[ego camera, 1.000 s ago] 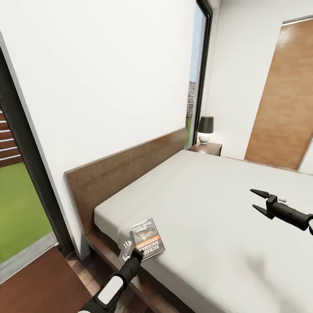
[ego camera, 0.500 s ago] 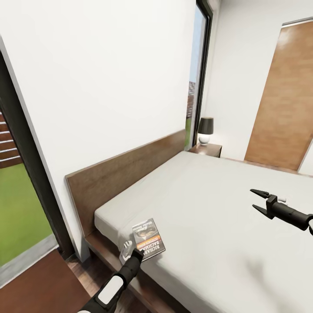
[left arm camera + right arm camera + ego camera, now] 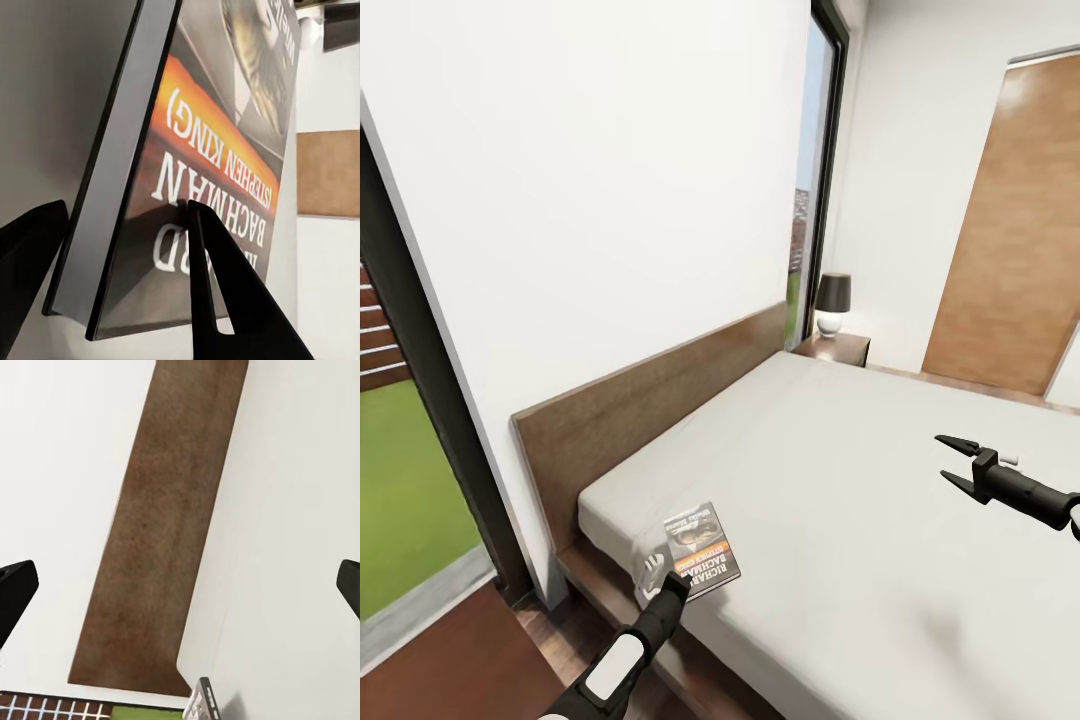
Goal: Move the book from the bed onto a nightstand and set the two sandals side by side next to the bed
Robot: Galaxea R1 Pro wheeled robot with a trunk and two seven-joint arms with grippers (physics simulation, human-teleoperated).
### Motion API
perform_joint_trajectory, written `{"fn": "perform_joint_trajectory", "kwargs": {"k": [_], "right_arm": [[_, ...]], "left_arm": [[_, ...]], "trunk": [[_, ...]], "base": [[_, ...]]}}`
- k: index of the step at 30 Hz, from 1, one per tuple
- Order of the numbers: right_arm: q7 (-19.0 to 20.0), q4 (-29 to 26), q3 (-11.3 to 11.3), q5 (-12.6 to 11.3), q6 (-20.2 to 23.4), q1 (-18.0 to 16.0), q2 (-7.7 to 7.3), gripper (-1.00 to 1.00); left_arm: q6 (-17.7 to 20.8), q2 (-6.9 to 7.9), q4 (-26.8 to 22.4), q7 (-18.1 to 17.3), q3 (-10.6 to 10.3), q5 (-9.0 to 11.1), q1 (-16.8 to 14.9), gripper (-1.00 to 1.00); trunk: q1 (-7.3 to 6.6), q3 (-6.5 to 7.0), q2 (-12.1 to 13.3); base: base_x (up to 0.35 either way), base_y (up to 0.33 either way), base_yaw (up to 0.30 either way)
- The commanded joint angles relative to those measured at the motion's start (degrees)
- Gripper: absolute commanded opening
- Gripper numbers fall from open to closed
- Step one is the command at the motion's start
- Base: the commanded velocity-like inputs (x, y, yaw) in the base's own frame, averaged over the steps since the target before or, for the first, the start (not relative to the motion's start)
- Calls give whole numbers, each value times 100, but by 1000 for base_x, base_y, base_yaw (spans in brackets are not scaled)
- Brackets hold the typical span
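The left gripper point(image 3: 672, 578) is holding the book point(image 3: 702, 547), and the left wrist view is showing it best: one black finger point(image 3: 225, 292) is lying across the cover by the white lettering, the other is against the back cover, so the book's lower corner is between them. They are clenched on it. The book is held up above the near corner of the bed point(image 3: 880, 520), not yet on any nightstand point(image 3: 838, 346).

So the task is looking early: the book step is in hand and, judging from here, the sandals are yet to be dealt with.

The right gripper point(image 3: 952, 461) is hanging over the middle of the mattress with its fingers spread wide and nothing between them, well apart from the book.

For room, the far nightstand is sitting beyond the headboard point(image 3: 650, 400) end with a lamp point(image 3: 832, 298) taking up much of its top. The wood frame ledge is running below the book, and the floor gap beside the bed near the window point(image 3: 400, 470) looks narrow.
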Motion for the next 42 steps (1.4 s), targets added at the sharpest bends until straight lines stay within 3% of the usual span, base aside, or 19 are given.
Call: {"fn": "perform_joint_trajectory", "kwargs": {"k": [1,29,36,42], "right_arm": [[22,3,-21,25,25,-5,1,100],[26,17,-25,25,21,-5,1,100],[45,252,-29,-15,13,-5,1,100],[63,395,-31,-52,12,-5,1,100]], "left_arm": [[27,0,2,-15,-3,50,-3,-100],[40,0,-27,-6,-3,30,-3,-100],[48,0,-32,-10,-3,24,-3,-100],[41,0,-33,-12,-3,16,-3,-100]], "trunk": [[-23,13,39],[-638,515,1162],[-792,641,1443],[-792,641,1443]], "base": [[0,0,0],[0,0,0],[0,0,0],[0,0,0]]}}
